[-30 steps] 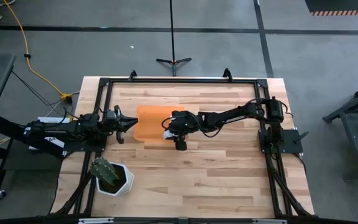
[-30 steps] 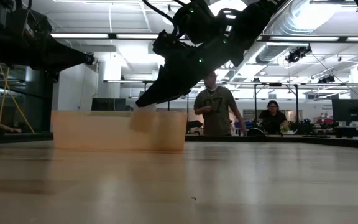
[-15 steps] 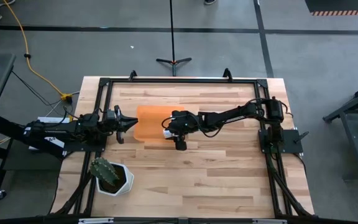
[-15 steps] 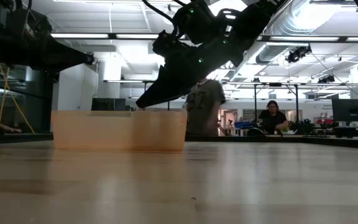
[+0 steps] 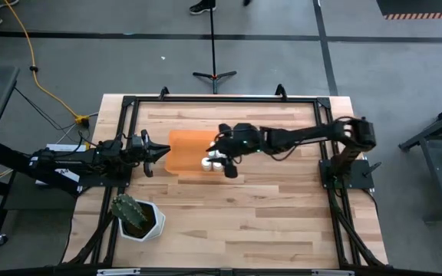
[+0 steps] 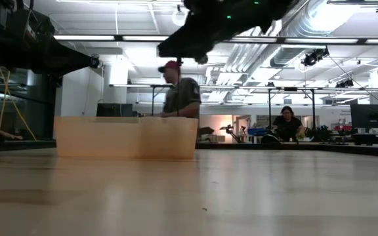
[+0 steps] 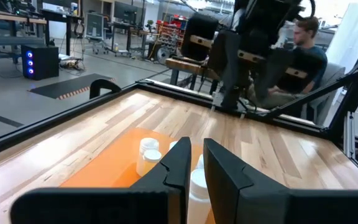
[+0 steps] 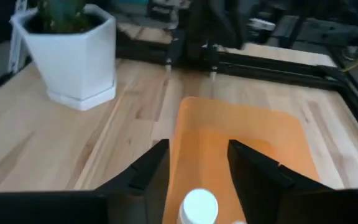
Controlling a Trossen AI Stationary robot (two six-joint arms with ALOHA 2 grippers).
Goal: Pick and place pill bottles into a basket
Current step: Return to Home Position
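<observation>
Orange basket (image 5: pixel 184 147) holds pill bottles (image 7: pixel 148 152) beneath the released right hand (image 8: pixel 197 147); left hand (image 7: pixel 196 144) waits beside it, barely parted

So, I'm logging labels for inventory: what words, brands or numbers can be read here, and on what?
None readable. The pill bottles in the basket show no legible label, the white pot is plain, and the person's shirt shows no readable print.

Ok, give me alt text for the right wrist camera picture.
The right pincer hangs open over the orange bin, a white-capped pill bottle inside below it. A white cactus pot stands on the wooden table nearby.
</observation>
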